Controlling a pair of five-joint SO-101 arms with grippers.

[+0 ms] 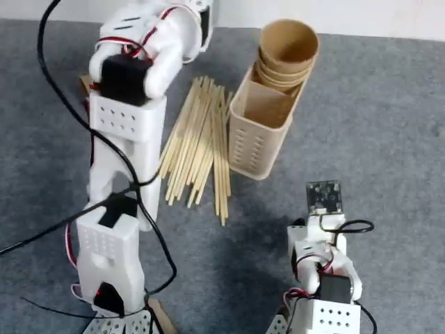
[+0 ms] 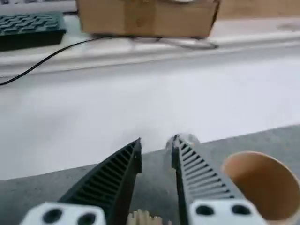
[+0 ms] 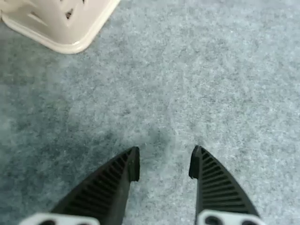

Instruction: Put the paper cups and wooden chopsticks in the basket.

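The cups [image 1: 288, 52] sit nested in the far compartment of the basket [image 1: 256, 149], upper centre of the high view. Stacking them likely leaves the near compartment free for the chopsticks [image 1: 198, 142], which lie fanned on the carpet [image 1: 389, 125] just left of the basket.

The left arm stretches over the upper left, probably set to pick up a cup. Its wrist view adds what the arm's body covers from above: the left gripper [image 2: 157, 145] has its jaws slightly parted and empty, with stick ends below them and a cup rim beside.

The right gripper [image 3: 164, 164], jaws spread, hangs over bare carpet near a basket corner.
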